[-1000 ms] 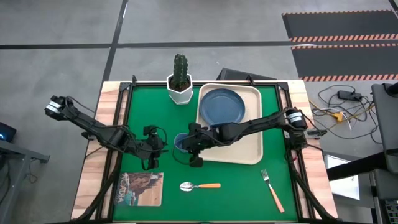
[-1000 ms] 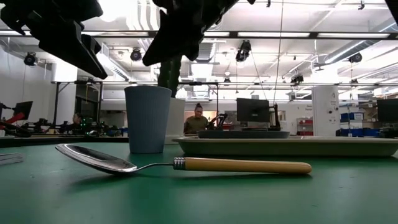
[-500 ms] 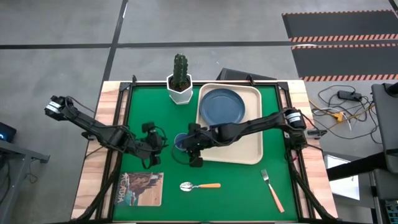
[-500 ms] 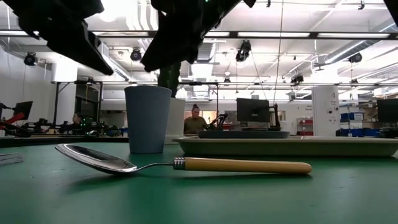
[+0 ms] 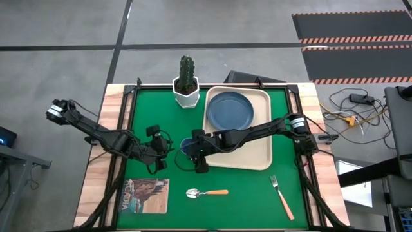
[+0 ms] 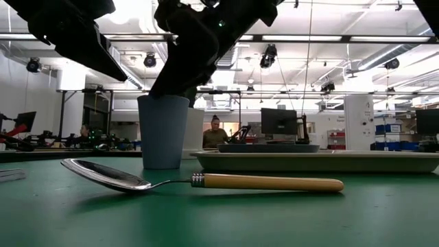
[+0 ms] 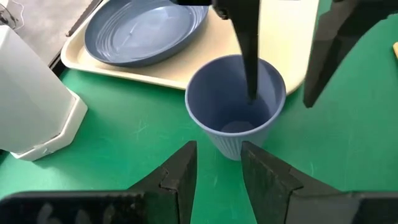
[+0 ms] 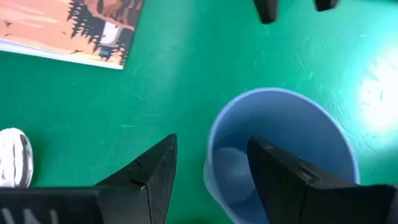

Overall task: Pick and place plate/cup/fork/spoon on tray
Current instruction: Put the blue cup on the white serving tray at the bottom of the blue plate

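Plate lies in tray; cup stands upright beside tray's left rim, right gripper fingers spread astride its wall, left gripper open nearby.

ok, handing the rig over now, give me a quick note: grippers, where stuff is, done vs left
Right gripper: open, straddling the rim of the cup, one finger inside and one outside, no grip.
Left gripper: open, empty, beside the cup on its other side.
Cup: upright on the mat, just off the tray.
Plate: on the tray, done.
Spoon and fork: on the mat near the front edge, untouched.
Left: cup, spoon, fork onto the tray.
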Robot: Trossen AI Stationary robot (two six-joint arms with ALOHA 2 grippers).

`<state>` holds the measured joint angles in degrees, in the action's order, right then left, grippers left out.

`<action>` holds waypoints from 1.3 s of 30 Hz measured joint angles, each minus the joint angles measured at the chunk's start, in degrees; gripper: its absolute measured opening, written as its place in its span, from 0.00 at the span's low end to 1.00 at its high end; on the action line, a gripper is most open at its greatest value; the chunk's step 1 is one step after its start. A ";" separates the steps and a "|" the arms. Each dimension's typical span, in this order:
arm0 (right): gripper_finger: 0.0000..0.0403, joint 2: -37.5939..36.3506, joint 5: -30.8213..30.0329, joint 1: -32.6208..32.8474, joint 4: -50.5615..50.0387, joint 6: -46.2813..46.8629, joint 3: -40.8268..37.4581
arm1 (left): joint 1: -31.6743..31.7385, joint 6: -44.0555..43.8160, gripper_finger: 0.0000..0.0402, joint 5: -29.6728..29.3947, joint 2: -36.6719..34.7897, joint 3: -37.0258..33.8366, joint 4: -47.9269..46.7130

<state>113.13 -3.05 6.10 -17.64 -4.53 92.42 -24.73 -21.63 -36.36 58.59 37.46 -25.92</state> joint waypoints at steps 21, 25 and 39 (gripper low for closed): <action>0.46 0.37 -2.12 -0.51 -0.10 -0.55 -0.28 | 0.00 -0.01 0.26 0.02 -0.02 0.19 0.27; 0.46 0.38 -2.12 -0.51 -0.06 -0.36 -0.68 | 0.00 -0.01 0.26 0.02 -0.02 0.15 0.25; 0.46 0.41 -2.13 -0.51 0.34 -0.07 -0.83 | 0.00 -0.08 0.26 0.02 -0.02 0.11 0.12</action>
<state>113.54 -5.18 5.58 -17.30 -4.60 91.59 -24.73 -21.71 -36.34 58.57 37.57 -25.80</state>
